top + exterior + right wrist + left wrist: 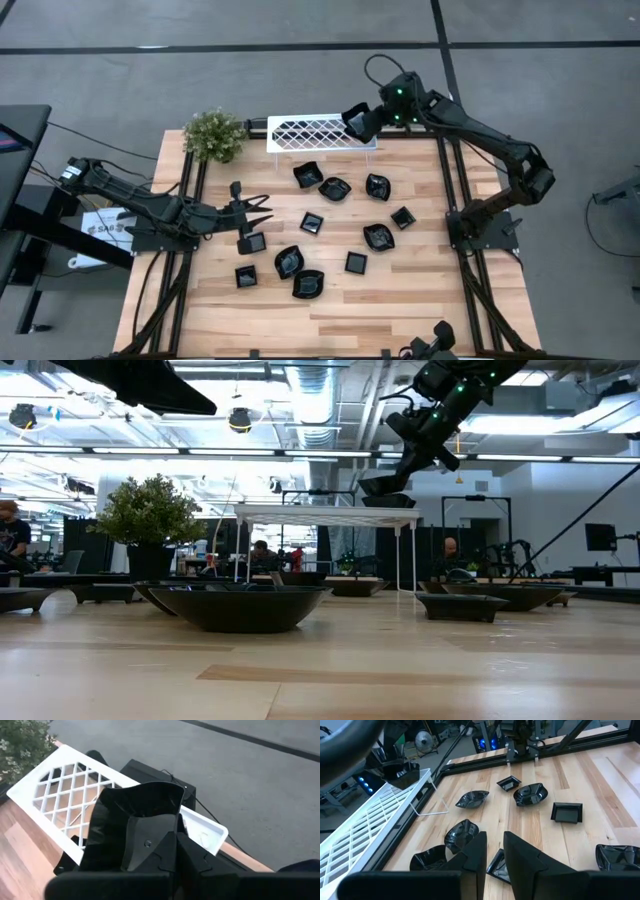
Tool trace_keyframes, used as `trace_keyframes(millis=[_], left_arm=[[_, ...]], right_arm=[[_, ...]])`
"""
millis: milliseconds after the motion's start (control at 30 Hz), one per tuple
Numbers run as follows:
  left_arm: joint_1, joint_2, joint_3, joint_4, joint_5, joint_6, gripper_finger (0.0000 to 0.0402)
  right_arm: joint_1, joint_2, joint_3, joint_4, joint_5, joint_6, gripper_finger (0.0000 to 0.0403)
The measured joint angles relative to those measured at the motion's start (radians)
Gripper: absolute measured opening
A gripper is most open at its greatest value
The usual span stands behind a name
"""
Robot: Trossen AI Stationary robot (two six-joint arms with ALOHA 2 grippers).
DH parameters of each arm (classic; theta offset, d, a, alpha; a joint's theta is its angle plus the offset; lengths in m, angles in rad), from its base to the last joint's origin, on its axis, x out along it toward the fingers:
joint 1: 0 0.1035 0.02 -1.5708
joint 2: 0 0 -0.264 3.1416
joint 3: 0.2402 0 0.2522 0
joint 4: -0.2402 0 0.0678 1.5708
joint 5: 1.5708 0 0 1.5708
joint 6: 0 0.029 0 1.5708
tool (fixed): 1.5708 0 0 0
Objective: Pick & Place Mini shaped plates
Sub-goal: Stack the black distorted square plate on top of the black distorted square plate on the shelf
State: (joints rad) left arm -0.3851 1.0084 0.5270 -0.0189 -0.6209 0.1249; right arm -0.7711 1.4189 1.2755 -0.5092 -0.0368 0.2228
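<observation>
**Ana:** Starting with the plates, where are they?

**Ben:** One glossy black mini plate [135, 820] is pinched between the right fingers [358, 121], raised above the right end of the white lattice rack [318, 133], at about one o'clock on the bench [420, 300] seen from overhead. The other mini plates [335, 188] lie loose on the wood, scattered around the centre, some square, some wavy-rimmed, mostly apart from one another.

**Ana:** And the left arm?

**Ben:** It reaches in from nine o'clock. The left fingers [250, 236] are set narrow, well above the wood left of centre; they grip nothing.

**Ana:** Anything else on the bench?

**Ben:** A small potted plant [214, 135] stands at eleven o'clock, just beside the rack's left end. The rack runs along the far edge at twelve o'clock on thin white legs.
</observation>
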Motion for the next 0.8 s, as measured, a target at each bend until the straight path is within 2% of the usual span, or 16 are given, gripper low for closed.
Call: trace_keyframes(millis=[300, 633, 800], left_arm=[[0.0, 0.0, 0.0, 0.0, 0.0, 0.0, 0.0066], [0.0, 0.0, 0.0, 0.0, 0.0, 0.0, 0.0066], [0.0, 0.0, 0.0, 0.0, 0.0, 0.0, 0.0066]], right_arm=[[-0.004, 0.0, 0.0, -0.032, 0.011, -0.02, 0.0012], [-0.004, 0.0, 0.0, -0.03, 0.011, -0.05, 0.0128], [-0.003, -0.007, 0.0, -0.025, 0.052, -0.058, 0.0167]])
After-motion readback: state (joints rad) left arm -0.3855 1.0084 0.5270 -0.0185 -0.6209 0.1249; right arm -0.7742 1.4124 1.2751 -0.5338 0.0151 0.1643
